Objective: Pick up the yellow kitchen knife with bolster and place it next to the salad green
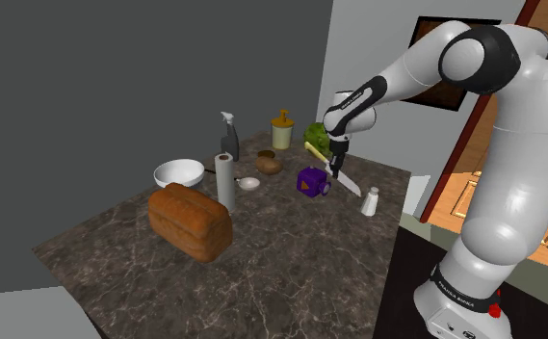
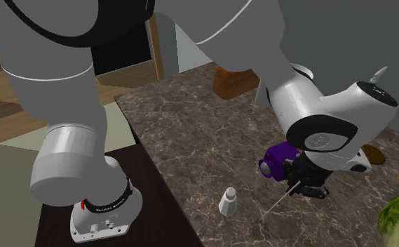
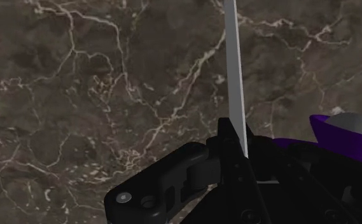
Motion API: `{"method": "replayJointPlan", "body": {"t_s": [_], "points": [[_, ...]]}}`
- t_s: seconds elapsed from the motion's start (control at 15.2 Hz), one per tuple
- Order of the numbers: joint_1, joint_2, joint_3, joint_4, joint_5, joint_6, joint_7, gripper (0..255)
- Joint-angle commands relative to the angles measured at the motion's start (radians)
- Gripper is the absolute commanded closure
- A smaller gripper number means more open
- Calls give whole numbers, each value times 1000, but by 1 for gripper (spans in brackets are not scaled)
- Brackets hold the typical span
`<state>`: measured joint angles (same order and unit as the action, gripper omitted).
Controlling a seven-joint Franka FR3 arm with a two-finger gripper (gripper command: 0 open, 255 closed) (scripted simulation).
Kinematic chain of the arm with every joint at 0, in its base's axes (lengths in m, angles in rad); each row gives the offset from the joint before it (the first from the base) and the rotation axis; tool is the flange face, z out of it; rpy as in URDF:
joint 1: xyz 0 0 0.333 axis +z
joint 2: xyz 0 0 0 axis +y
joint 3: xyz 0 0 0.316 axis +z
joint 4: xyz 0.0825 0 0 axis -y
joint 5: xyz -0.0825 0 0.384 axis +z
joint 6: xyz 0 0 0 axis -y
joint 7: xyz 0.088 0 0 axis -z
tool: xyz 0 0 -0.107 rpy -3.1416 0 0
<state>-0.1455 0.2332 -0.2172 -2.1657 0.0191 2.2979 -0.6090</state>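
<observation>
Item 1, knife (image 1: 349, 184): yellow handle, slim grey blade. I see it clamped in my tool (image 1: 337, 166), slanted, blade tip lowest, over the table (image 1: 262, 250).
Item 2, salad green (image 1: 317, 133): leafy green head on the table, just beyond the knife's handle.

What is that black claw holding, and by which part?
The gripper clasps a yellow-handled knife about where handle meets blade; the grey blade sticks out beyond the fingers.

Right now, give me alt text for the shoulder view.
The gripper clasps the knife, blade slanting down over the dark counter, beside a boxy purple object, the salad green just behind. A loaf lies toward the view's left.
</observation>
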Motion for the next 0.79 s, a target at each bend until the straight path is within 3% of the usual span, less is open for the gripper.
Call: {"method": "replayJointPlan", "body": {"t_s": [0.0, 0.66, 0.73], "points": [[-3, 24, 2, -4, 6, 25, -4, 255], [-5, 56, 5, -10, 15, 62, -9, 255], [-5, 56, 5, -9, 15, 62, -9, 0]]}}
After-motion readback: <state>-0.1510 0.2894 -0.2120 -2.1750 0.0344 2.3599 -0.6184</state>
